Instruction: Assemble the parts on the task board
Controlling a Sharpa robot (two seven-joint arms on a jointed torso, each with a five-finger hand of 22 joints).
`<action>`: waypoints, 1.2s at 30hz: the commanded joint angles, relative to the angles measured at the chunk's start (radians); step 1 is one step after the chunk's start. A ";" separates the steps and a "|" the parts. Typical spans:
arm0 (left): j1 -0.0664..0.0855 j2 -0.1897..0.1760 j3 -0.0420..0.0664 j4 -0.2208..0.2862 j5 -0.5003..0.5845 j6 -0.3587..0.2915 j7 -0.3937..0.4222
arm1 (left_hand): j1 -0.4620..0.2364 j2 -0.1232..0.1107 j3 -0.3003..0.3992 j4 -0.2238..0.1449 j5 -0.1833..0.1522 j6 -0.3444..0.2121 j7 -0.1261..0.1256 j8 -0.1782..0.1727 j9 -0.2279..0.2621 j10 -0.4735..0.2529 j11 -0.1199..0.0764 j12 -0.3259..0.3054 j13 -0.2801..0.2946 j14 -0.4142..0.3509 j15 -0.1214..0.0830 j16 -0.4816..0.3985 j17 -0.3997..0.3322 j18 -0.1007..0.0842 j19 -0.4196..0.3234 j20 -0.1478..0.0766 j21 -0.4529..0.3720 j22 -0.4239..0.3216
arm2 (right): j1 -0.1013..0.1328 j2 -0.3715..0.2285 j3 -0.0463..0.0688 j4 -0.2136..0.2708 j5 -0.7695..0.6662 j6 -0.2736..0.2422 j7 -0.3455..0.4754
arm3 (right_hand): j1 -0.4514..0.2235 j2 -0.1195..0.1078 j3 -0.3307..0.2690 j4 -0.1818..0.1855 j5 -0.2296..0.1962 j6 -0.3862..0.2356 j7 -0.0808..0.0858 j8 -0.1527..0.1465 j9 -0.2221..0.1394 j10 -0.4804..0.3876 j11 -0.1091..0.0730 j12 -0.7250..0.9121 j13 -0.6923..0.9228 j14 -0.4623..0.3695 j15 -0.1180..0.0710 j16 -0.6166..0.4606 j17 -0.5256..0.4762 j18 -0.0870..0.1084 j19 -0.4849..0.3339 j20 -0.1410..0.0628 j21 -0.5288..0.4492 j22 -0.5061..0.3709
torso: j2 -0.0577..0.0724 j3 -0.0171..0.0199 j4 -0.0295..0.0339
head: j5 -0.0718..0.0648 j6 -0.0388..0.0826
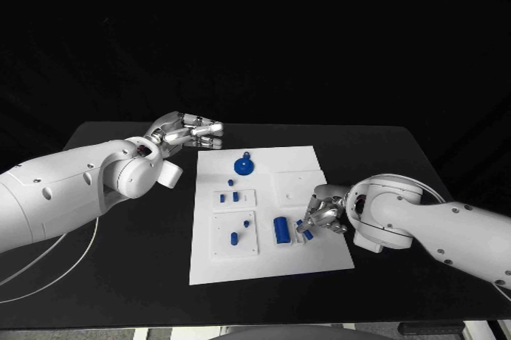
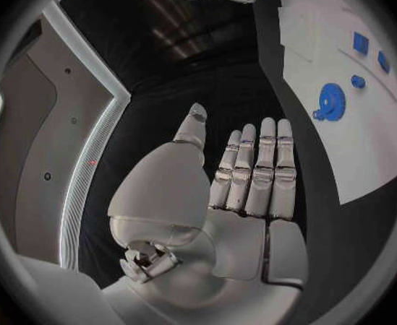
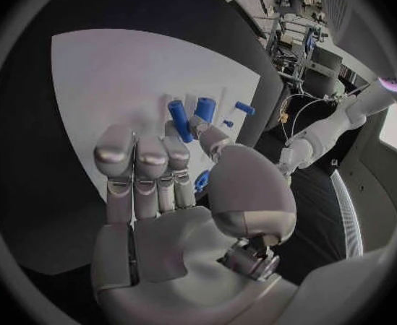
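Right hand (image 1: 325, 216) is the near one: it sits over the right-hand part of the task board (image 1: 320, 262), fingers curled down, with a small blue piece (image 1: 308, 234) at its fingertips. Right wrist view shows a blue bit (image 3: 201, 180) tucked between thumb and fingers, so I read it as pinched, though most of it is hidden.

Key relation: the blue cylinder (image 1: 282, 230) lies just beside that hand, on its inboard side toward the board's middle, not touching as far as I can tell. Its long axis runs roughly away from the robot, along the board's long side. From the wrist camera the cylinder (image 3: 177, 119) is just ahead of the fingertips, next to a second upright blue part (image 3: 205, 108).

Further inboard of the cylinder: a raised white block with two small blue pegs (image 1: 233, 239). Beyond it, another block with two short blue pieces (image 1: 229, 197), then the round blue knob (image 1: 245, 165) near the far end.

Left hand (image 1: 190, 131) is off the board, past its far-left corner, fingers straight and together, holding nothing; knob (image 2: 330, 102) is the closest part to it, still well apart.

Room: bare board toward the robot from the right hand, board's right edge close outboard of it. Judgement: any inboard sweep risks knocking the cylinder.
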 commanded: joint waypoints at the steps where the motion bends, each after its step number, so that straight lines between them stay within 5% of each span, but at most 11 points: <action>1: 0.000 0.002 0.001 0.002 -0.001 0.012 0.006 | -0.004 0.010 -0.004 0.001 -0.004 0.000 0.004 0.002 0.000 0.002 0.003 -0.003 0.000 -0.006 -0.001 -0.004 0.000 -0.015 0.004 0.002 0.002 -0.001 | -0.001 0.008 -0.002 -0.003 -0.055 0.005 0.001 | -0.018 -0.003 0.008 0.014 -0.010 0.023 -0.015 0.007 -0.004 0.003 -0.004 -0.005 0.003 0.001 -0.008 -0.002 -0.001 -0.020 0.001 -0.007 -0.003 0.115 | 0.000 -0.0001 -0.0014 | -0.001 0.001; 17: 0.000 0.002 0.001 0.001 -0.001 0.016 0.005 | -0.005 0.011 -0.005 0.002 -0.005 0.000 0.004 0.002 0.000 0.002 0.003 -0.003 0.000 -0.007 -0.001 -0.004 0.000 -0.015 0.004 0.002 0.002 -0.001 | -0.001 0.028 -0.026 -0.014 -0.083 0.047 -0.005 | -0.041 -0.001 0.021 0.039 -0.031 0.029 -0.016 0.007 -0.015 0.007 -0.006 0.001 0.012 0.000 -0.009 0.002 0.001 -0.021 0.002 -0.008 0.000 0.115 | 0.001 -0.0004 -0.0007 | 0.000 -0.004; 36: 0.000 0.001 0.001 0.002 -0.001 0.016 0.004 | -0.006 0.012 -0.005 0.003 -0.005 0.000 0.004 0.002 0.000 0.002 0.003 -0.003 0.000 -0.007 -0.001 -0.004 0.000 -0.015 0.004 0.002 0.002 -0.001 | -0.001 0.029 -0.031 -0.024 -0.105 0.059 -0.023 | -0.052 0.000 0.031 0.046 -0.034 0.030 -0.016 0.007 -0.020 0.008 -0.007 0.001 0.014 0.000 -0.009 0.003 0.001 -0.022 0.002 -0.009 -0.001 0.115 | 0.000 -0.0001 -0.0005 | 0.001 -0.005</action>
